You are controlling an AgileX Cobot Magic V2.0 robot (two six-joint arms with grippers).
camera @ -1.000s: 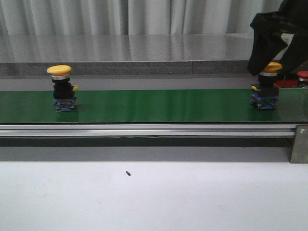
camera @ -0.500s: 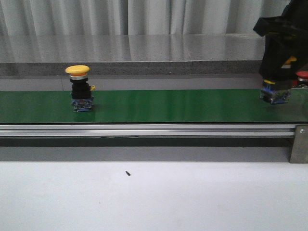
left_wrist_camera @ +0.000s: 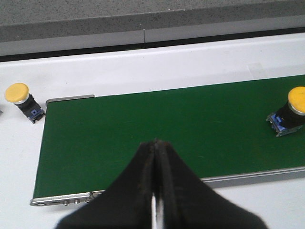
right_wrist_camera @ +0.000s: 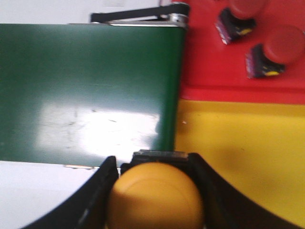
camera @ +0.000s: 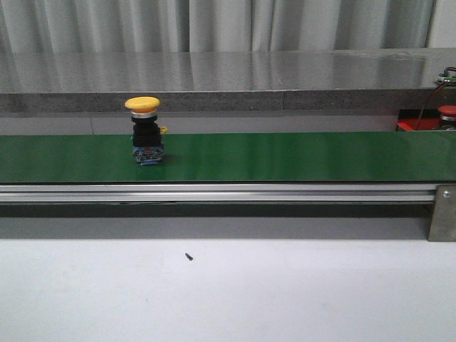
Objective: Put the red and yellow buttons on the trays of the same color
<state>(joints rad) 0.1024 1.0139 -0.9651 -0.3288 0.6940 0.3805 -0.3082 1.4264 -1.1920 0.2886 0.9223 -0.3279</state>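
Note:
A yellow button stands upright on the green belt, left of centre; the left wrist view shows it off to one side of my shut, empty left gripper. Another yellow button stands on the white table beyond the belt's end. My right gripper is shut on a yellow button, held above the belt's end beside the yellow tray. The red tray holds two red buttons. Neither gripper shows in the front view.
The belt's metal rail runs along its near side, with a bracket at the right. A grey ledge lies behind the belt. A red button and a sliver of red tray show at the far right.
My right gripper closed on the yellow button at the belt's right end, lifted it and left the front view. The other yellow button rode the belt to the right.

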